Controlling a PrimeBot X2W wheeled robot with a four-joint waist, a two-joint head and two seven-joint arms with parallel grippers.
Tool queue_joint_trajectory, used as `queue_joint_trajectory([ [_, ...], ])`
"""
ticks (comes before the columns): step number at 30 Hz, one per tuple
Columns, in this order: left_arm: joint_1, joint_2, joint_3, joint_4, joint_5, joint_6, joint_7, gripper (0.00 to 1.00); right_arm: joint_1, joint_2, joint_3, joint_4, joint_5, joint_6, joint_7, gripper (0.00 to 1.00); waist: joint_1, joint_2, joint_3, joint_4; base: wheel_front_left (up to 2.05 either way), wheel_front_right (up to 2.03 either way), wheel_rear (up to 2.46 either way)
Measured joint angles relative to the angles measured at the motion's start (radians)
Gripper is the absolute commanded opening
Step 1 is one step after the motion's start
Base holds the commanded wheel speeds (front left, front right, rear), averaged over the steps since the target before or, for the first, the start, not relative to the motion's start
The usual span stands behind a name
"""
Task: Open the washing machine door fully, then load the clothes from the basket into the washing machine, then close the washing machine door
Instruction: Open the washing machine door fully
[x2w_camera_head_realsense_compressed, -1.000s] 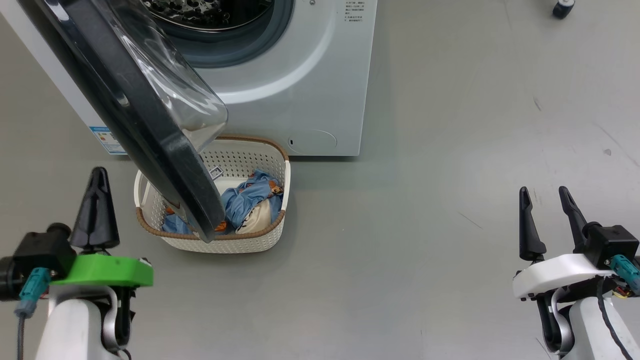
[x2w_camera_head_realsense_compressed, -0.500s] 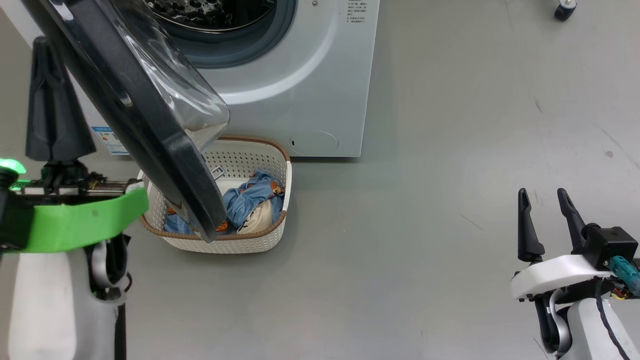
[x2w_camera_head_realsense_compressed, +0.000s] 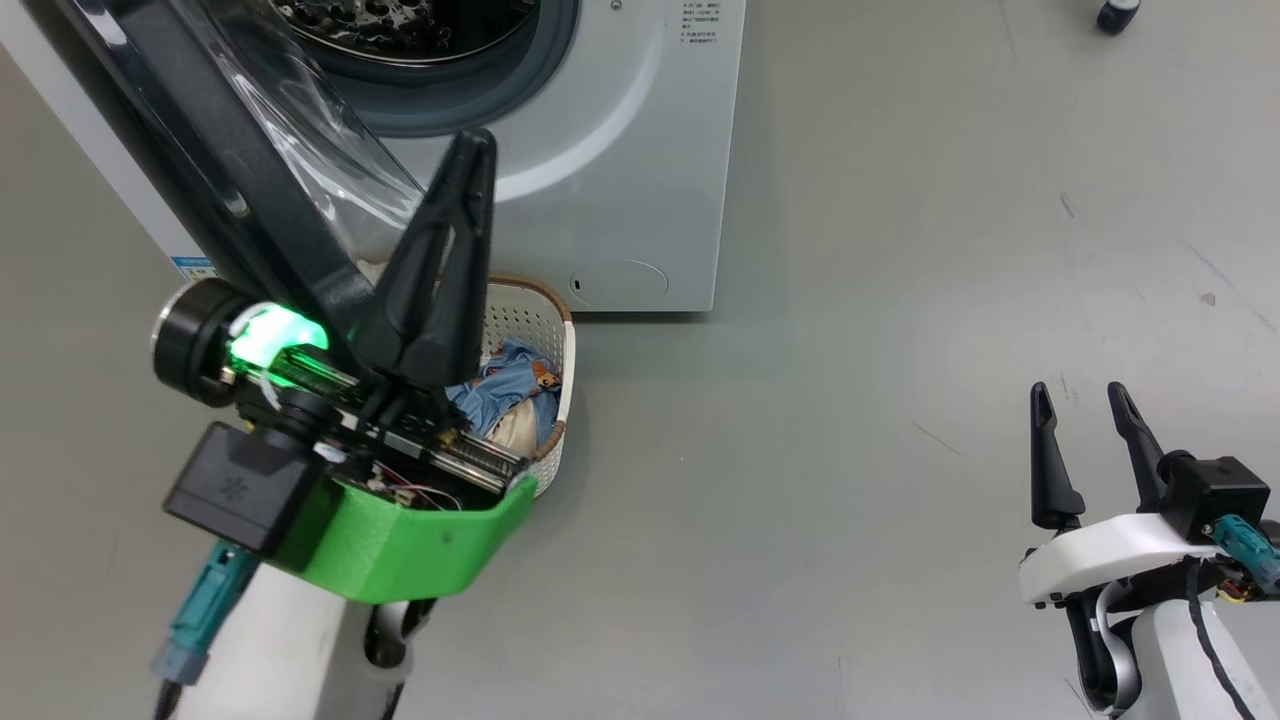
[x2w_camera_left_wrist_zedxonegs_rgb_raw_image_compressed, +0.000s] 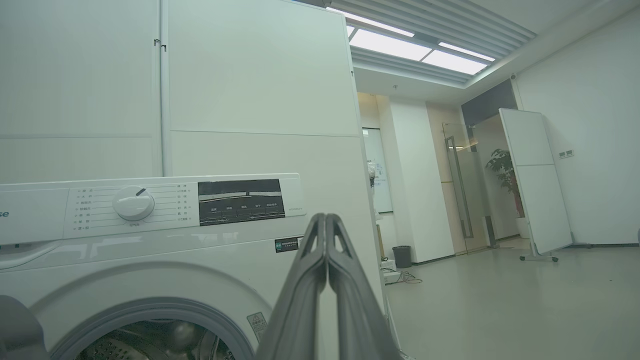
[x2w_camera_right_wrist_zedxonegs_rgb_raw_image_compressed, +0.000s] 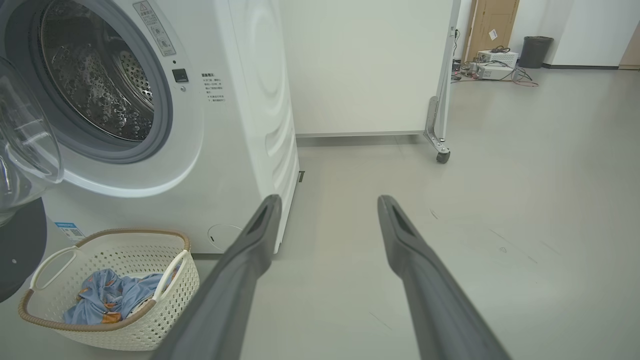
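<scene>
The door (x2w_camera_head_realsense_compressed: 250, 200) hangs part-open beside the closed, empty left end effector (x2w_camera_head_realsense_compressed: 474, 142); clothes (x2w_camera_head_realsense_compressed: 510, 385) wait in the basket (x2w_camera_head_realsense_compressed: 548, 325) beneath it; the right end effector (x2w_camera_head_realsense_compressed: 1076, 396) gapes empty.

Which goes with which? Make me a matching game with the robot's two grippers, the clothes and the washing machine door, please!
Things:
1. left gripper
2. right gripper
3. clothes
4. washing machine door

States or places:
A. swung out from the washing machine
B. spread open, holding nothing
C. lying in the basket
D. pinched shut

Right pairs: 1-D, 2-B, 3-C, 4-A
</scene>
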Motion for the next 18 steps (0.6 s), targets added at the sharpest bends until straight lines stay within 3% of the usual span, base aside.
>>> queue_joint_trajectory([
  [11,0.087,0.01,-0.214,0.093,-0.049,0.0,0.0,0.0,-0.001,0.002,0.002,0.008,0.0,0.02,0.0,1.0,0.0,0.0,0.033,-0.014,0.0,0.0,0.0],
  [18,0.102,0.031,-0.245,0.171,-0.056,0.0,0.0,0.0,-0.004,0.002,-0.003,0.012,-0.002,0.026,0.0,1.0,0.0,0.0,0.046,-0.019,0.0,0.0,0.0],
])
